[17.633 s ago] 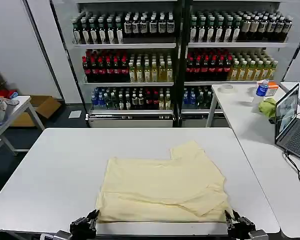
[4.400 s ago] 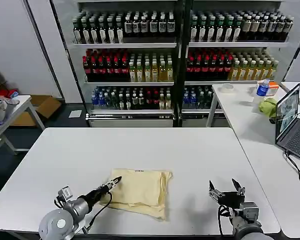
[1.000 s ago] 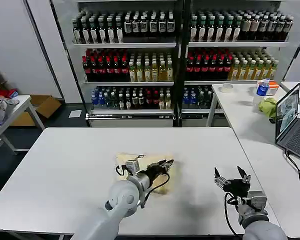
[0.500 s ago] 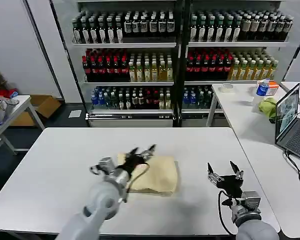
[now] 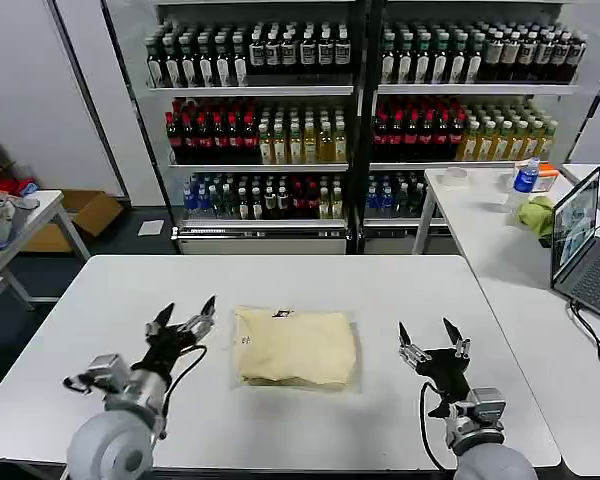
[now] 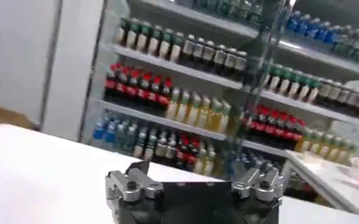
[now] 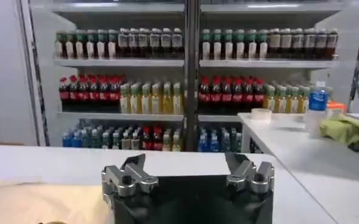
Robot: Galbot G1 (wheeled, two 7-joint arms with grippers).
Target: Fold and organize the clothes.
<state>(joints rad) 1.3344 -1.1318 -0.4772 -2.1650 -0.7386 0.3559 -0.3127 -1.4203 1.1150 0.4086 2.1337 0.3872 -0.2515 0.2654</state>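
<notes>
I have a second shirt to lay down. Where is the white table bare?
Bare: behind the folded cream-yellow fabric garment toward the shelves, plus both far corners. Crowded: left pincer and right pincer flank it, both open.

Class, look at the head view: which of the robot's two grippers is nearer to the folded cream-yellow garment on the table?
Left. The left gripper, open, sits just off the folded garment, on its left. The right gripper, also open, stands farther off on the other side.
</notes>
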